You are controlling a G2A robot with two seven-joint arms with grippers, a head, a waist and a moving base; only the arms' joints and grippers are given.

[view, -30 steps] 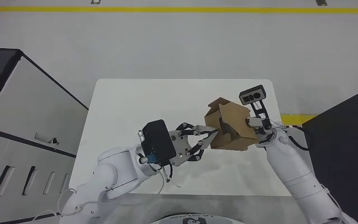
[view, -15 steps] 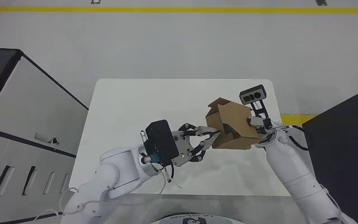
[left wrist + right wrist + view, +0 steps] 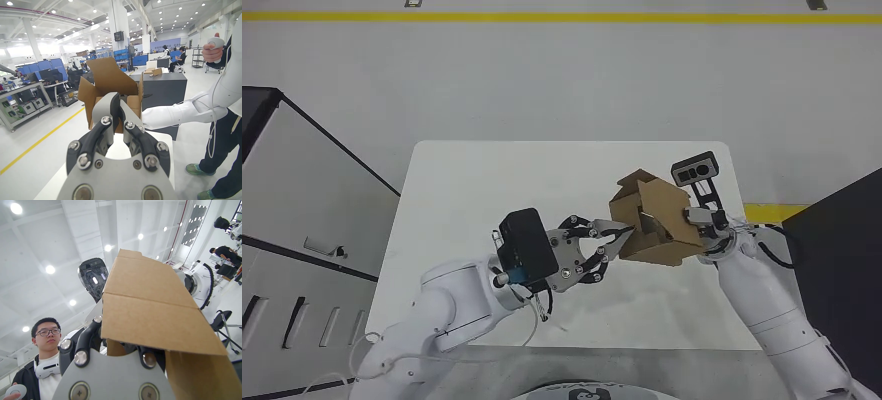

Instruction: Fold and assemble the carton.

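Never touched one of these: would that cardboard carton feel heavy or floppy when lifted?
Probably light: the right gripper holds the carton by one wall. Its flat panels suggest stiffness, but the open flaps likely hinge easily at their creases.

Left claw [image 3: 118, 108] fingers together, pointing toward right arm; right claw [image 3: 700, 225] clamped, forearm angled inward.

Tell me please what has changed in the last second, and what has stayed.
The left gripper advanced slightly toward the carton, up to its open end. The right gripper kept holding the carton above the table, nearly in the same place.
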